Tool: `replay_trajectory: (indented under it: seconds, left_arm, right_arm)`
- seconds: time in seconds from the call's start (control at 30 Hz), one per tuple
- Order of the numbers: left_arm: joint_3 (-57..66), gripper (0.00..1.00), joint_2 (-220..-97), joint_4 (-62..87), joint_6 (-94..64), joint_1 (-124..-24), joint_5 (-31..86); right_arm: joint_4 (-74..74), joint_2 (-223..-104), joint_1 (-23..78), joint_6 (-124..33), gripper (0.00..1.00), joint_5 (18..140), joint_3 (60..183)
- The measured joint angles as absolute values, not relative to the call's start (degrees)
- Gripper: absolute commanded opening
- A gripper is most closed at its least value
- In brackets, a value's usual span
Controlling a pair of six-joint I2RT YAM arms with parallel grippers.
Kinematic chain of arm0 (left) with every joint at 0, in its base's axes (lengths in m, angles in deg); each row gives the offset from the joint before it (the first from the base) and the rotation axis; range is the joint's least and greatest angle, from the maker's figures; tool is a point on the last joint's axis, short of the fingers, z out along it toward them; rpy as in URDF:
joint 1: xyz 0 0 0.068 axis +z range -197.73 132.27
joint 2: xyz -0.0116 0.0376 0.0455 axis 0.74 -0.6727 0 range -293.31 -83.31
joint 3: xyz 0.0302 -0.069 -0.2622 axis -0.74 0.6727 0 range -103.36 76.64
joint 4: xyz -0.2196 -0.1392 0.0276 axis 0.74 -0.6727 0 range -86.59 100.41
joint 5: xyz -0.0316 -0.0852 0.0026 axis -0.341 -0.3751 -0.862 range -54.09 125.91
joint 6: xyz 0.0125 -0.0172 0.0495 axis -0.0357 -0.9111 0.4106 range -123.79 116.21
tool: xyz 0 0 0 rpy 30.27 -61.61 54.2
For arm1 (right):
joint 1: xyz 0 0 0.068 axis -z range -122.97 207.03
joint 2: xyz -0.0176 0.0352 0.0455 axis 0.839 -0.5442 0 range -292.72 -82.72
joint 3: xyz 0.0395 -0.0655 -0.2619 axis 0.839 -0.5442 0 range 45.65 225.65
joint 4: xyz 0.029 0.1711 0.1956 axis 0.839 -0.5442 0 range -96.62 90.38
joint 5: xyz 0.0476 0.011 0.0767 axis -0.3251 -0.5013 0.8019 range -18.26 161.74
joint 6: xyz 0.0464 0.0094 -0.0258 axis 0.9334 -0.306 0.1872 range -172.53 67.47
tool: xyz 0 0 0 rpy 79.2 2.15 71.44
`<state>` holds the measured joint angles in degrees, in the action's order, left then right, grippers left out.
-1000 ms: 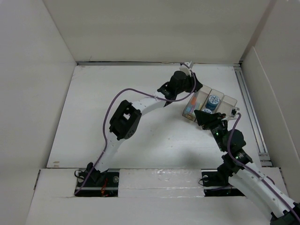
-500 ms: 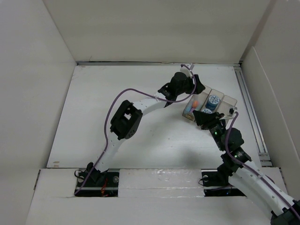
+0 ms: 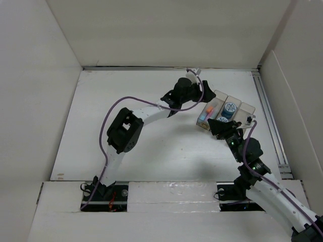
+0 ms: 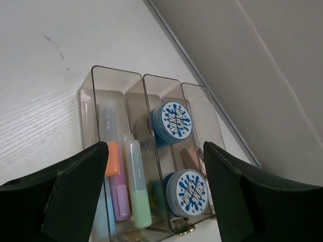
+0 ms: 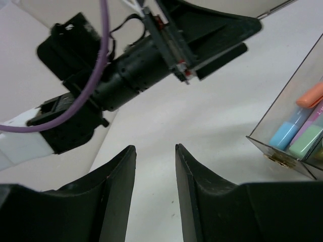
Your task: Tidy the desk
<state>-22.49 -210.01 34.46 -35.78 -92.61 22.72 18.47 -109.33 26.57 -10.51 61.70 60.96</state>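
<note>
The desk [image 3: 151, 141] is a white tabletop between tall white walls. At its back right stands a translucent three-compartment tray [image 3: 246, 107] [image 4: 116, 70]. Several highlighters [image 4: 135, 181] fill its left compartment, and two blue-and-white round tins [image 4: 171, 123] sit in the middle one. My left gripper [image 3: 206, 95] [image 4: 155, 146] hangs just left of the tray, open wide and holding nothing. My right gripper [image 3: 214, 124] [image 5: 155, 147] is by the tray's near corner [image 5: 292, 126], open, with only bare desk between its fingers.
A metal rail [image 3: 267, 116] runs along the desk's right edge, just beyond the tray. The left arm's purple cable [image 3: 136, 98] loops over the desk's middle. In the right wrist view the left arm's wrist [image 5: 141, 65] fills the upper left.
My left gripper has opened wide and drawn back to the left, away from the tray's left compartment. The right arm and the tray have stayed put.
</note>
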Motion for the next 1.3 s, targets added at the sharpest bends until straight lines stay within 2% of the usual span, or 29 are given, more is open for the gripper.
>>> replay_trajectory:
  seconds: [0.3,0.5,0.73,0.77,0.8,0.83,0.9,0.93,1.17,1.3]
  left_arm:
    - [4.06,0.74,-183.32,44.43,-34.93,-90.99,25.8]
    - [24.54,0.73,-160.2,49.83,-34.4,-91.26,34.0]
    - [41.85,0.71,-136.37,43.89,-35.19,-91.02,46.06]
    - [43.6,0.71,-132.72,41.87,-35.61,-90.99,47.66]
    - [45.96,0.71,-126.45,38.44,-36.17,-90.99,50.3]
    - [46.05,0.71,-126.14,38.27,-36.22,-90.99,50.45]
    - [47.78,0.71,-119.26,34.18,-36.79,-90.97,52.95]
    - [48.72,0.71,-115.26,31.84,-37.27,-90.97,54.17]
    - [51.71,0.71,-95.08,19.84,-40.46,-90.84,60.81]
    - [53.74,0.71,-91.06,14.68,-41.75,-90.75,62.43]
  right_arm:
    - [18.45,-109.38,26.57,-10.79,0.43,61.76,60.96]
    - [18.43,-110.1,26.57,-11.36,0.43,61.85,60.96]
    - [17.18,-109.38,26.57,-11.91,0.42,62.53,62.27]
    - [16.92,-109.03,26.57,-11.95,0.38,62.64,63.14]
    - [16.15,-108.57,26.57,-12.0,0.19,62.86,63.8]
    - [15.76,-108.24,26.57,-12.02,0.19,63.08,64.37]
    - [14.1,-106.93,26.49,-11.67,0.02,64.1,65.72]
    - [13.23,-106.18,26.44,-11.54,0.0,64.78,66.33]
    - [6.06,-98.69,26.18,-10.2,0.01,69.13,70.68]
    - [1.51,-94.03,26.18,-10.03,0.22,69.2,71.75]
